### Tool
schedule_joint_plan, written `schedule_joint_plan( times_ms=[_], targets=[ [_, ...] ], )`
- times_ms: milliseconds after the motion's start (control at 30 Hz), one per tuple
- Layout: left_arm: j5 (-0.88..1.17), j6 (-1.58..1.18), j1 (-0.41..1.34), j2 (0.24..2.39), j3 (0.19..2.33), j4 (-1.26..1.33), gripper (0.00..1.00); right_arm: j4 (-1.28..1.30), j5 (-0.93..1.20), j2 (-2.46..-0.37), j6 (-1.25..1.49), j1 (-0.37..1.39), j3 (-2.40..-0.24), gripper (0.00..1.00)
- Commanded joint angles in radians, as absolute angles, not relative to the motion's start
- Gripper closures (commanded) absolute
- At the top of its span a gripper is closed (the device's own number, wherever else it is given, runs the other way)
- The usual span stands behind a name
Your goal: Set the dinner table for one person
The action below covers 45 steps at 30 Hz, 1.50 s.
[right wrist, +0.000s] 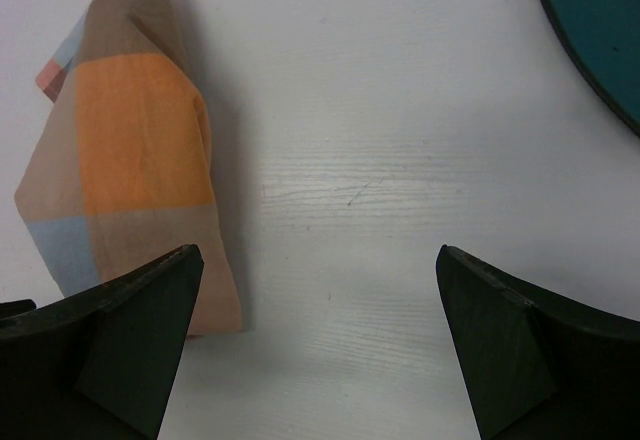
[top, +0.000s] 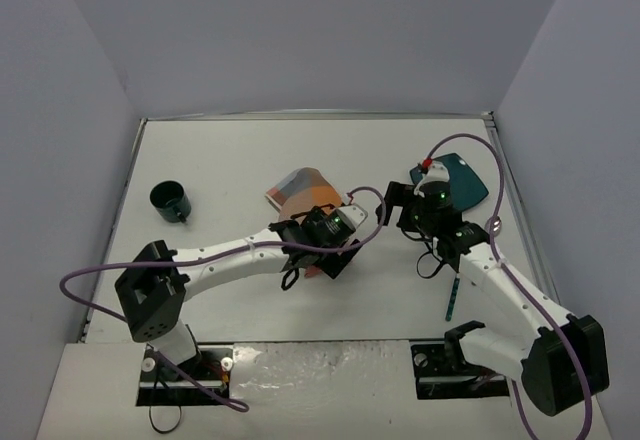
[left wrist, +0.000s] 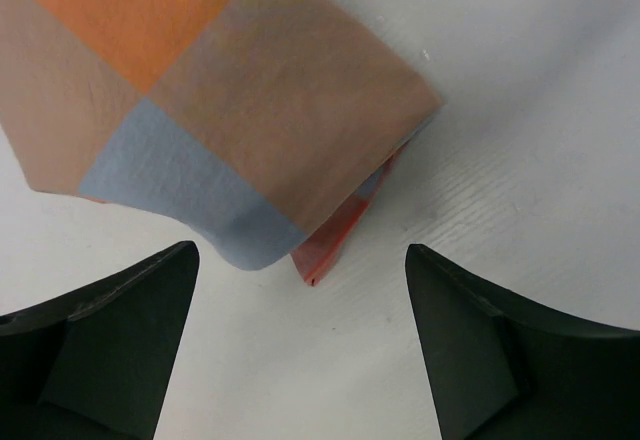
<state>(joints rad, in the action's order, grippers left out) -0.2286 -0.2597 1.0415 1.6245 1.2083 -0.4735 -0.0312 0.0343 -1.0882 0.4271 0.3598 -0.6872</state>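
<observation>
The white dinner table (top: 220, 160) carries a folded orange-blue-grey plaid placemat (top: 303, 186) near its middle. My left gripper (top: 326, 258) is open and empty a little way above the table at the mat's near corner. In the left wrist view the placemat (left wrist: 230, 90) lies ahead of the gripper (left wrist: 301, 250), with a red edge between the fingers. My right gripper (top: 398, 208) is open and empty, well above bare table (right wrist: 380, 90) between the placemat (right wrist: 135, 160) and the teal plate (right wrist: 600, 20).
A dark green cup (top: 170, 200) stands at the left. The teal plate (top: 462, 175) lies at the back right. A utensil with a teal handle (top: 452, 298) lies by the right arm. Grey walls enclose the table on three sides.
</observation>
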Motion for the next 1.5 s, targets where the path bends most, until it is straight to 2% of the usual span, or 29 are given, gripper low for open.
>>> schedule_joint_plan(
  times_ms=[0, 333, 933, 1467],
  targets=[
    [-0.405, -0.104, 1.078, 1.669, 1.281, -0.513, 0.2, -0.033, -0.04, -1.019, 0.436, 0.329, -0.691, 0.0],
    [-0.523, 0.03, 1.127, 1.778, 1.323, -0.53, 0.24, -0.021, 0.066, -0.945, 0.442, 0.181, -0.651, 0.0],
    [-0.579, 0.086, 1.169, 1.842, 1.328, -0.461, 0.28, -0.021, 0.094, -0.966, 0.447, 0.167, -0.644, 0.0],
    [-0.637, 0.115, 1.17, 1.903, 1.332, -0.408, 0.39, -0.021, 0.109, -0.973, 0.449, 0.164, -0.644, 0.0]
  ],
)
